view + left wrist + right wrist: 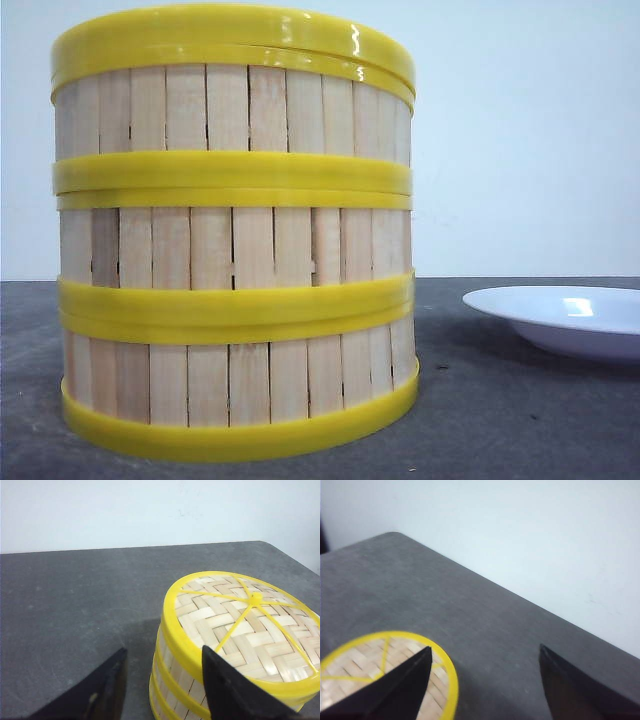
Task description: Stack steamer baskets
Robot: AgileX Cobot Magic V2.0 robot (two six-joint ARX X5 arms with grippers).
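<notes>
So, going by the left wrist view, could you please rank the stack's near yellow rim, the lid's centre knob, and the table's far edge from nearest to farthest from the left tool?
1. Near yellow rim of the stack, right beside the left tool.
2. Centre knob, mid-lid, beyond the rim.
3. Table's far edge, against the wall.
</notes>
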